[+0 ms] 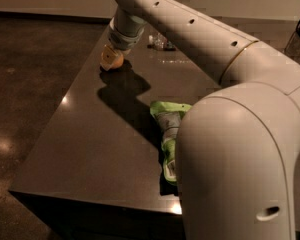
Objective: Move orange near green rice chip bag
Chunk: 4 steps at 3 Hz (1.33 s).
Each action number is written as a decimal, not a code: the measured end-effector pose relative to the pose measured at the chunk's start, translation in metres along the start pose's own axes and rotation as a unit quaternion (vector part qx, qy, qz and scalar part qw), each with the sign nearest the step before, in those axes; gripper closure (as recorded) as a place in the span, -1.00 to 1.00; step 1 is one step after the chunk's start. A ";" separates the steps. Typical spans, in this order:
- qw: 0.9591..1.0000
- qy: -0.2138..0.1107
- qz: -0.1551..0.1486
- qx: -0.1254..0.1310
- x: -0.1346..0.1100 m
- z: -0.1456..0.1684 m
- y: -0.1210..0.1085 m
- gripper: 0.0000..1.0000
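The robot's arm [200,34] reaches from the near right corner across the dark bench [85,149] to its far left part, where the end effector [112,57] hangs low over the surface, pointing down. The orange [114,63] is right there at the end effector's tip, close to the bench's left edge. It shows as a small round orange-yellow shape partly covered by the pale wrist parts above it. The end effector meets the fruit, but it cannot be told whether it is clenched on it or only resting against it. The fruit is still sitting on the bench. A dark shadow of the arm spreads over the bench just near of the orange and runs towards the right. The green rice chip bag [168,126] lies flat on the near right part of the bench, well apart from the orange. Its long axis runs roughly from far to near, and a white label [171,167] shows at its near end. The bulky near segment of the arm covers the bag's right side. At the far edge of the bench, behind the arm, sits a small clear item [159,42] that is too dim to identify. A brown floor [30,79] lies to the left of the bench.
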State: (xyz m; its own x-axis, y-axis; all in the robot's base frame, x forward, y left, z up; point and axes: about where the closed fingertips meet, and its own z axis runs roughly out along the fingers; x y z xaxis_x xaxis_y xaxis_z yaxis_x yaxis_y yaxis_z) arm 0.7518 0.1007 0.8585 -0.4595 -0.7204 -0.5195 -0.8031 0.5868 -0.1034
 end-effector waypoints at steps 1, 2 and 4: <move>1.000 -0.014 -0.009 -0.009 0.003 -0.015 0.003 0.22; 1.000 -0.022 -0.016 -0.010 0.013 -0.043 -0.004 0.68; 0.999 0.031 -0.017 0.003 0.080 -0.102 -0.036 1.00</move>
State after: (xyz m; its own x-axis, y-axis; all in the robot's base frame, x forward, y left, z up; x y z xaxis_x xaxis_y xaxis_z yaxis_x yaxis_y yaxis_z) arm 0.7052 -0.0162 0.9073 -0.4559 -0.7612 -0.4613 -0.8159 0.5645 -0.1253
